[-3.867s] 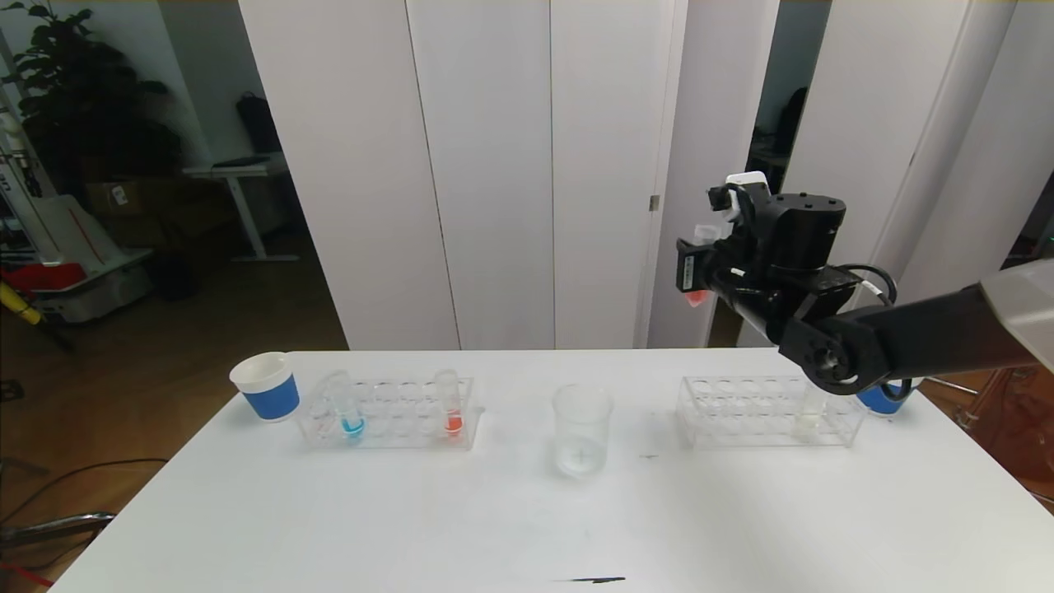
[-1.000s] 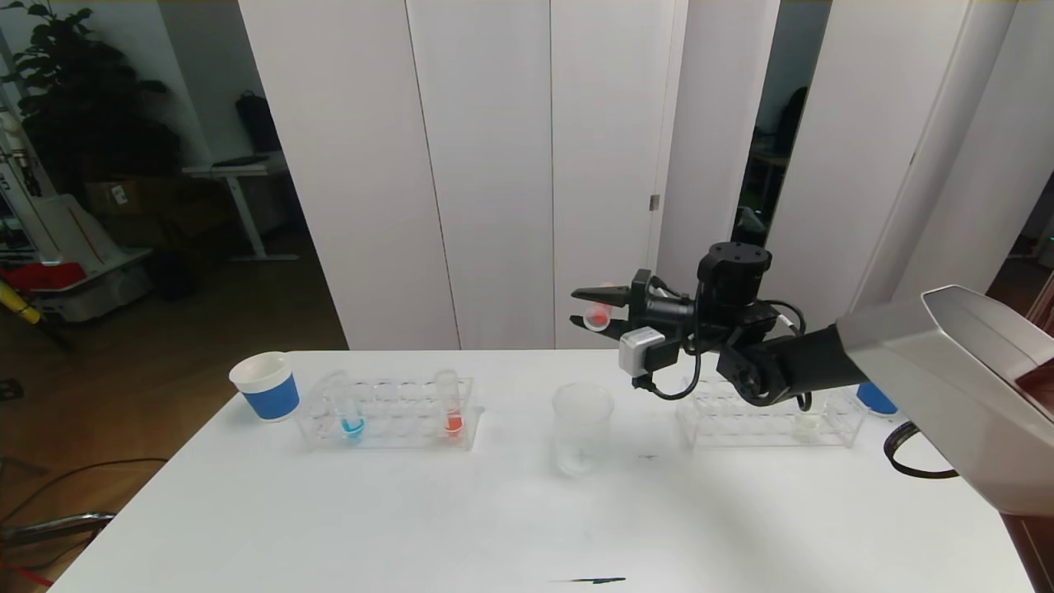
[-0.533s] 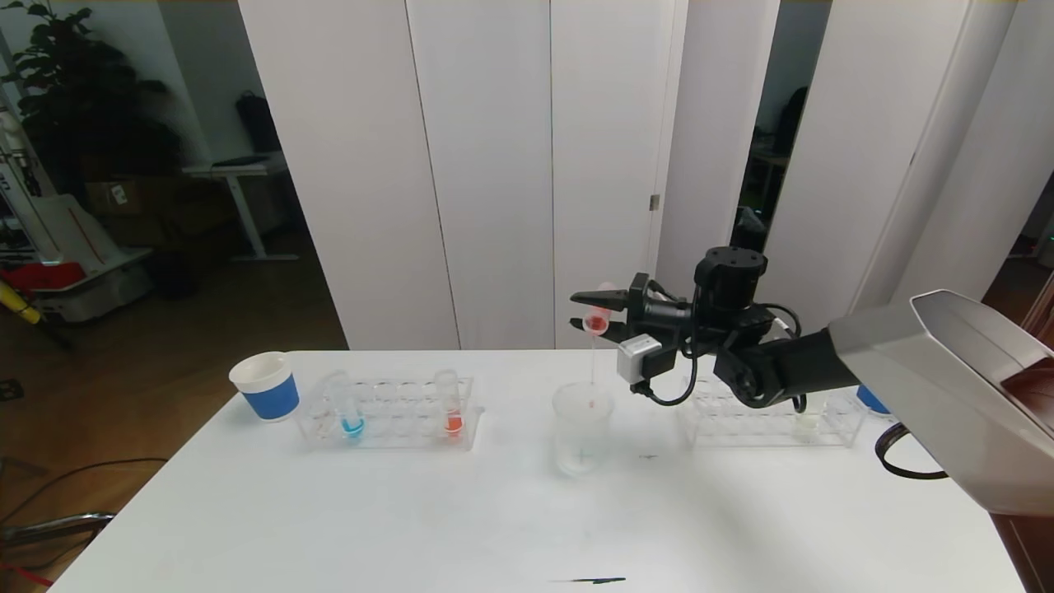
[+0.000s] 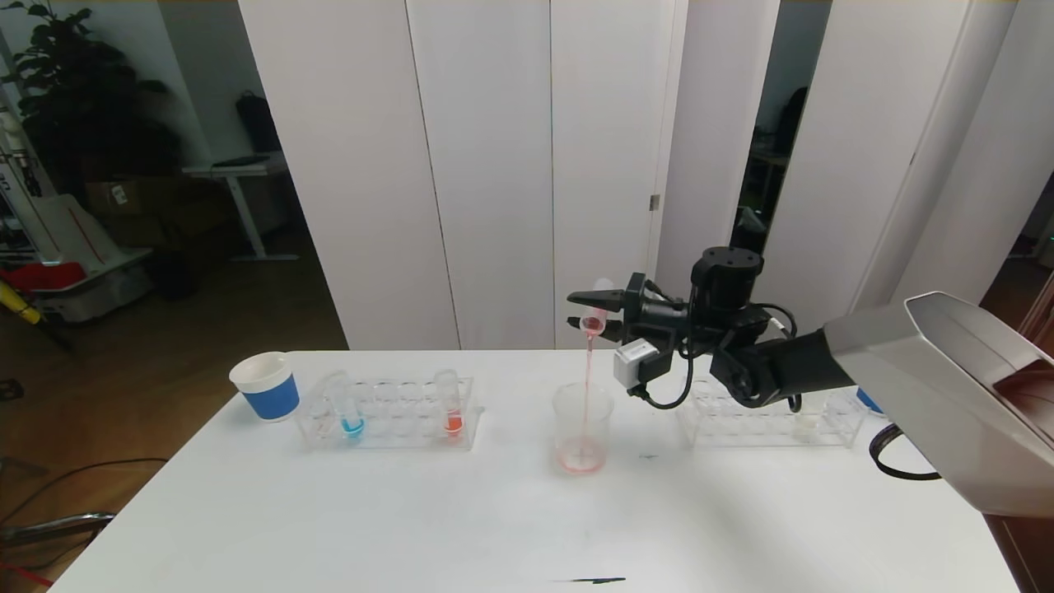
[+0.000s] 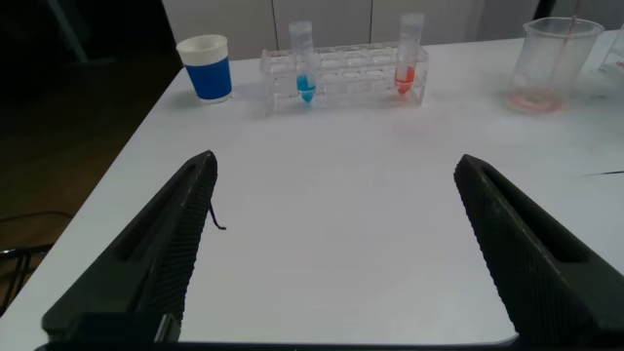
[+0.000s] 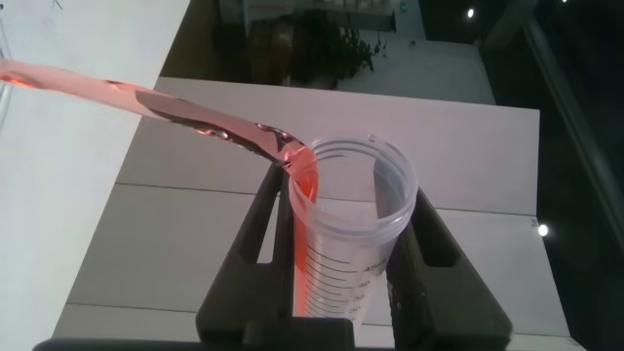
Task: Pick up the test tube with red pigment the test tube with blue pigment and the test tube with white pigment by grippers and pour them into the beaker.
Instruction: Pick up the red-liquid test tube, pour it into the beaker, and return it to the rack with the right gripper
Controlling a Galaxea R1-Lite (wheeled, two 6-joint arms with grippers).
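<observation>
My right gripper (image 4: 586,309) (image 6: 349,190) is shut on the test tube with red pigment (image 4: 593,322) (image 6: 351,244), tipped mouth-down above the beaker (image 4: 583,416) (image 5: 551,58). A thin red stream (image 4: 588,371) (image 6: 146,97) falls from the tube into the beaker and pools at its bottom. The test tube with blue pigment (image 4: 351,410) (image 5: 303,73) stands in the left rack (image 4: 395,416) beside another red tube (image 4: 450,408). The test tube with white pigment (image 4: 809,418) stands in the right rack (image 4: 741,420). My left gripper (image 5: 336,164) hangs open over the bare table, out of the head view.
A blue-and-white paper cup (image 4: 268,385) (image 5: 207,66) stands left of the left rack. Another cup (image 4: 865,399) is mostly hidden behind my right arm. A small dark mark (image 4: 597,580) lies near the table's front edge.
My right gripper brought the red tube over the beaker and tipped it. The stream has started and red liquid now collects in the beaker. The left gripper has not moved.
</observation>
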